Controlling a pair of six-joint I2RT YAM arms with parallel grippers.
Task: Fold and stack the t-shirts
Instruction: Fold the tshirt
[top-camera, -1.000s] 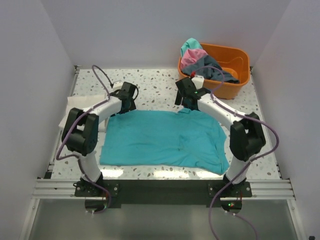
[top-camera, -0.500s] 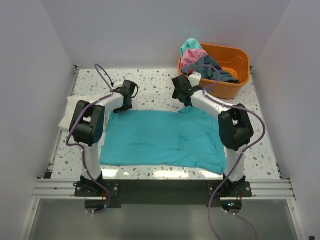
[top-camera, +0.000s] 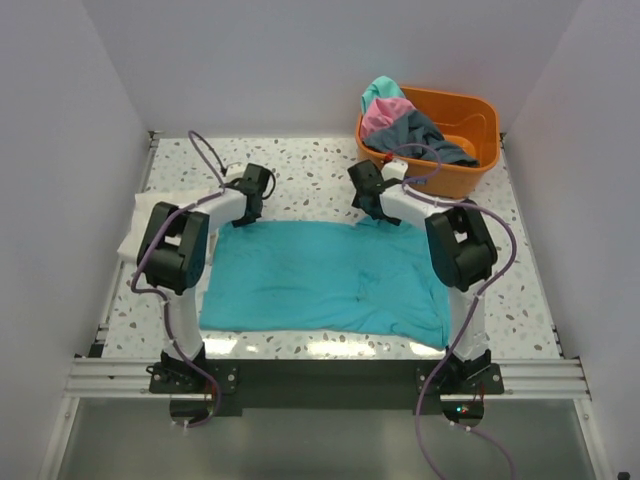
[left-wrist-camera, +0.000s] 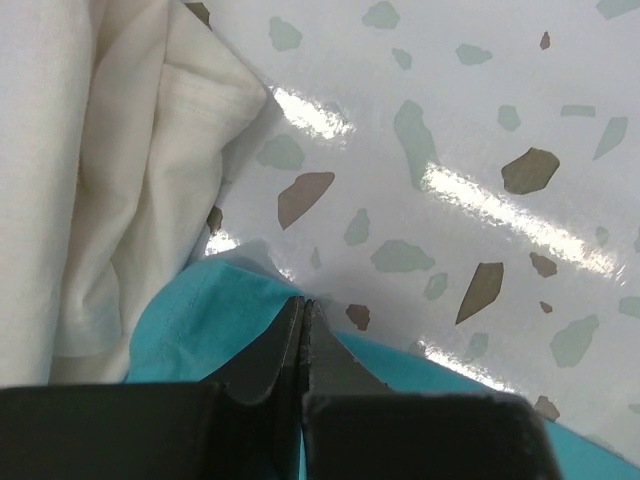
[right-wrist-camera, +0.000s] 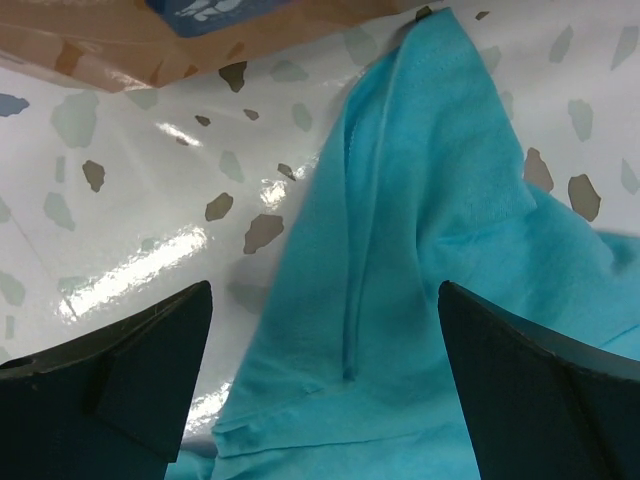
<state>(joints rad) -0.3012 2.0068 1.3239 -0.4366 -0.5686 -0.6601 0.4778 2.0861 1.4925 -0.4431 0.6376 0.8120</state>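
A teal t-shirt lies spread flat on the speckled table. My left gripper is at its far left corner. In the left wrist view that gripper is shut, with the teal edge pinched between its black fingers. My right gripper is at the shirt's far right corner. In the right wrist view it stands wide open, straddling a teal sleeve without touching it. A cream-white t-shirt lies folded at the left, next to the teal corner. Pink, teal and dark grey shirts sit bunched in the tub.
The orange plastic tub stands at the back right, close behind the right gripper; its wall fills the top of the right wrist view. White walls close in the table on the left, back and right.
My left gripper has gone from open to shut on the teal shirt's far left corner. The right arm has swung its elbow inward, gripper still open over the far right corner.
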